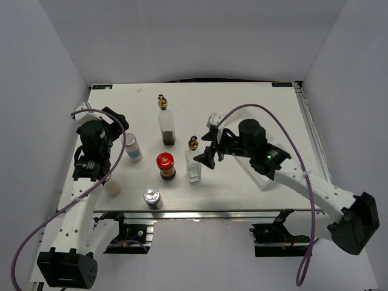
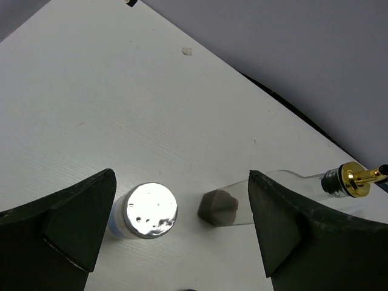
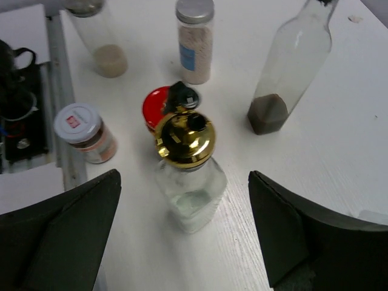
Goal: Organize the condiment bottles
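Both jaws are spread wide, nothing held. The right end effector faces the short clear glass bottle with gold pourer, mid white table. It's only about half full, so probably light but slick and breakable. I'd grab the square body. The left end effector frames a silver-lidded shaker of pale granules, and the tall clear glass bottle beside it holds dark powder.

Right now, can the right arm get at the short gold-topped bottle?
Probably yes. The bottle stands just ahead, centred between the open fingers, with nothing in between. The red-lidded jar sits close behind it, so a deep push might nudge that.
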### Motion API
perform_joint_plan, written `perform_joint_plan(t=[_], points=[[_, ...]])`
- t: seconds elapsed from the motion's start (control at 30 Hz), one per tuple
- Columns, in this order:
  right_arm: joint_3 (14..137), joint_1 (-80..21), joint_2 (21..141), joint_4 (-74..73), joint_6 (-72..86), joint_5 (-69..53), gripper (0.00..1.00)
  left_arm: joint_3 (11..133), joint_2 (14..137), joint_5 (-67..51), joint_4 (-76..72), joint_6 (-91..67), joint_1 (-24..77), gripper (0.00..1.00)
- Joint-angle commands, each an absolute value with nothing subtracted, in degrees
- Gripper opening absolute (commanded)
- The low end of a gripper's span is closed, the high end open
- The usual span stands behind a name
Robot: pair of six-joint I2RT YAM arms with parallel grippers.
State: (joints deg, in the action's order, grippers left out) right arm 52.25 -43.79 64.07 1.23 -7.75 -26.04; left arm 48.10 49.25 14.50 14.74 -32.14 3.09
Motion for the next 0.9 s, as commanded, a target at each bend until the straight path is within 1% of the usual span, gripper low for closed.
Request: perform_joint_plan(t=[0.0,0.1,0.2,0.3,0.33,0.4,0.43,0.47,0.53,0.57,0.67,0.7,0.77,0.83,0.87], points=[[56.2,-45.4,67.7,7.4,-10.2,-17.3,0.89,49.3,49.5,13.8,14.6,-31.6,3.0,0.98],[56.3,-46.7,72.0,12.0,-10.4,-14.8,0.89,49.0,49.6,12.9,13.9,-31.6,3.0,0.98],[55.8,-47.0,74.0,17.0,-10.0,-15.4,0.89,48.6,49.6,12.5,13.7,-31.6,3.0,0.98],[56.4,-47.3,76.5,19.1,-8.1,-16.9,0.79,48.5,49.8,12.5,13.4,-31.8,3.0,0.98],[56.5,-47.5,77.4,19.5,-7.8,-16.9,0.68,48.5,49.9,12.7,13.3,-31.8,2.9,0.98],[56.7,-47.7,78.0,20.1,-6.7,-15.5,0.5,48.5,50.1,12.9,13.5,-31.8,3.0,0.98],[56.6,-47.7,78.0,20.5,-6.2,-14.8,0.29,48.5,50.1,13.2,13.6,-31.8,3.0,0.98],[56.9,-47.7,77.8,20.3,-6.1,-14.4,0.19,48.5,50.1,13.3,13.7,-31.9,3.0,0.98],[58.0,-47.6,76.6,18.0,-5.5,-11.7,0.02,48.7,50.1,13.5,13.8,-31.9,2.9,0.98],[59.0,-47.7,76.1,17.8,-5.6,-10.9,0.0,48.7,50.1,13.4,13.7,-31.9,3.0,0.98],[60.2,-46.9,73.5,16.7,-5.0,-1.6,0.0,48.7,49.8,13.0,13.6,-31.9,3.0,0.98],[61.3,-46.2,72.7,16.4,-4.8,3.3,0.0,48.5,49.7,13.1,13.6,-31.9,3.0,0.98],[62.7,-42.5,71.1,15.4,-4.1,4.4,0.0,48.3,49.1,13.1,13.2,-32.3,3.0,0.98],[65.9,-39.2,70.5,14.0,-3.3,1.9,0.0,47.8,48.7,12.9,12.5,-32.3,3.0,0.98],[67.2,-35.9,70.5,12.1,-2.6,1.0,0.0,47.8,48.4,12.7,12.3,-32.3,2.9,0.98]])
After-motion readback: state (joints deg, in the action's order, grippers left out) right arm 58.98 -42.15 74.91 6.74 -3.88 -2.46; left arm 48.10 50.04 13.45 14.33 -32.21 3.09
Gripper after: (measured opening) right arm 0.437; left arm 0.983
